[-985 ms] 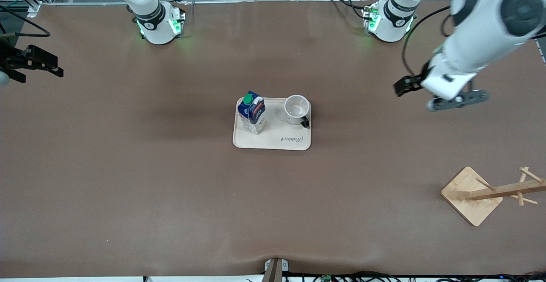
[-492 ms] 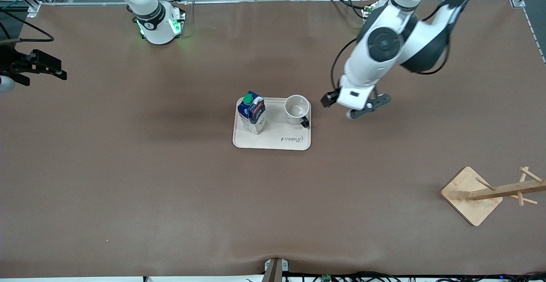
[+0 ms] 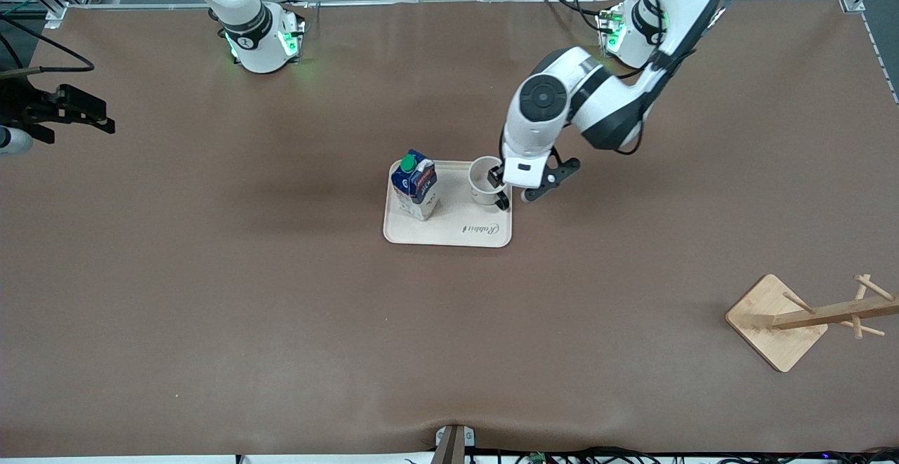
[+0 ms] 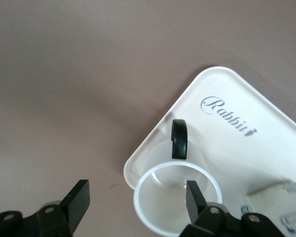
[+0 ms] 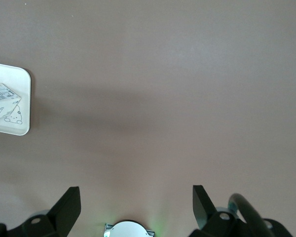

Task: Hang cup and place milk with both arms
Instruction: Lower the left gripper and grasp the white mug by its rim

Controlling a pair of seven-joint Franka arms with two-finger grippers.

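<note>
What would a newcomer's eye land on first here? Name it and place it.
First, the left gripper, open, one finger inside the cup and one outside its rim, on the tray at the table's middle. Beside the cup stands the milk, toward the right arm's end of the tray. The right gripper waits open at that end of the table; a wooden rack stands at the other.

A brown counter (image 3: 281, 309) fills the front view, its matte covering smooth apart from a small pucker at the six o'clock edge. A cream tray (image 3: 449, 234) with rounded corners and a script logo lies flat at the counter's centre. A wooden cup rack (image 3: 776, 322), on a square base, stands toward four o'clock. Two arm bases (image 3: 263, 43) with green lights sit at eleven and one o'clock.
</note>
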